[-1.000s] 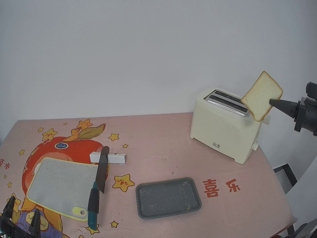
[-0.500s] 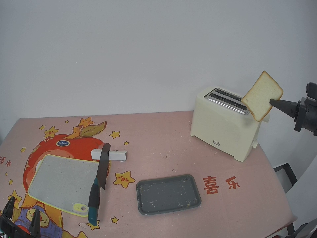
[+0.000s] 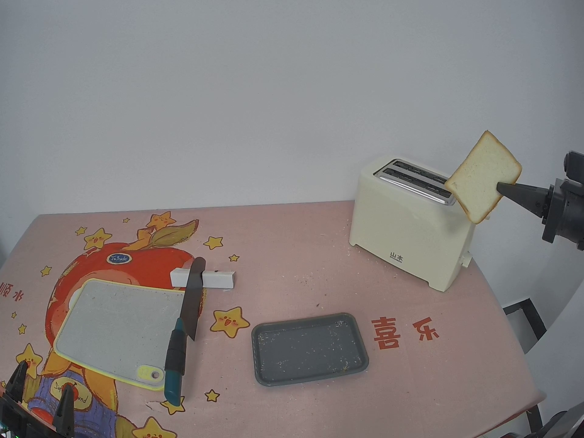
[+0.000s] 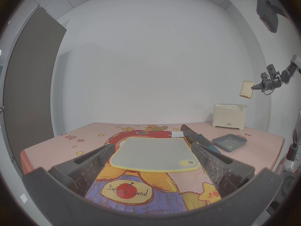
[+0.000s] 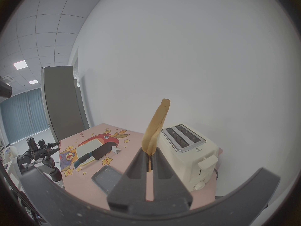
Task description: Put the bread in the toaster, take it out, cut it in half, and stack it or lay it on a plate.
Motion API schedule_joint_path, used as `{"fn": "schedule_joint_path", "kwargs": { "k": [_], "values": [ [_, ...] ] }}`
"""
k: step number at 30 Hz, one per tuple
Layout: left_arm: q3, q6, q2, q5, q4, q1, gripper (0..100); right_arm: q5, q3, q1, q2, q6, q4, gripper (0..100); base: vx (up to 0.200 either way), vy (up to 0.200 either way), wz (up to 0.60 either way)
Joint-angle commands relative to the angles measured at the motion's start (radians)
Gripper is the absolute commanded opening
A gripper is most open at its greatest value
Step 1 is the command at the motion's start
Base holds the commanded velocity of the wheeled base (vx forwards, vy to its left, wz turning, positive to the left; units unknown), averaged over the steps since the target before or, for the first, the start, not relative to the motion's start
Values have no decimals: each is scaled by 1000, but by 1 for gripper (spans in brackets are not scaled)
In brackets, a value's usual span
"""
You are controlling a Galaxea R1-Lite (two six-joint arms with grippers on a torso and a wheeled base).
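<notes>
Near left corner: left gripper (image 3: 41,390), spread wide, empty. Just past it: cutting board (image 3: 118,330), knife (image 3: 182,330) along its right edge, blade propped on a white block (image 3: 213,278). Centre: grey plate (image 3: 258,360), crumbs only, no bread. Far right: toaster (image 3: 413,238), both slots empty. Above its right end: bread (image 3: 483,177), tilted, pinched at one edge by right gripper (image 3: 501,187). Step one, loading, not yet done. Next, likely: shift left over a slot, square slice to it, lower edge-first.

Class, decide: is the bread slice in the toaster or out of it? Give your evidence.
Out. The right gripper holds the bread slice in the air, clear of the toaster, whose two slots look empty.
</notes>
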Motion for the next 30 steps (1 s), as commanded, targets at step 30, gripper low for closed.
{"fn": "schedule_joint_path", "kwargs": {
  "k": [30],
  "values": [
    [18,3,-16,0,-1,0,100,5,21,7,1,-13,-2,0,0,-47,0]
  ]
}}
